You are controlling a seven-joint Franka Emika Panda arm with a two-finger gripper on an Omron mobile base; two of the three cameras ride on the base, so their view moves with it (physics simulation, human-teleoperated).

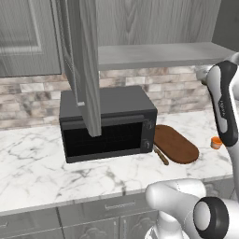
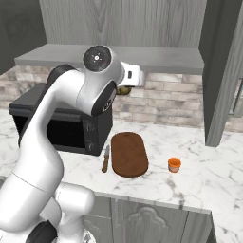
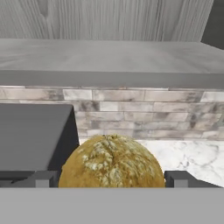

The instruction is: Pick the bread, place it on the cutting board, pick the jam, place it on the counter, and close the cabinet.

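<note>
The hand (image 3: pixel 112 179) pinches the bread (image 3: pixel 112 162): in the hand view its 2 dark fingers (image 3: pixel 41 178) sit tight against the left and right sides of the round, golden-brown, speckled lump. In the right base view the bread (image 2: pixel 124 90) shows as a small brown spot just past the white wrist, held in the air below the grey shelf (image 2: pixel 156 59) of the cabinet (image 2: pixel 220 71) and above the surface (image 2: pixel 209 171), close to the brick wall (image 2: pixel 175 99).

The cutting board (image 2: pixel 128 153) lies flat on the surface near its front edge, just right of the black microwave (image 2: pixel 66 123), with nothing on it. A knife (image 2: pixel 105 159) lies beside the board's left edge, between the board and the microwave. The jam (image 2: pixel 174 164) stands upright on the surface to the right of the board, near it but apart, also close to the front edge.

The cabinet doors stand open: 1 door (image 1: pixel 86 65) hangs forward over the front of the microwave in the left base view, and the other juts out at the right side of the right base view. The part of the shelf that shows is bare.
</note>
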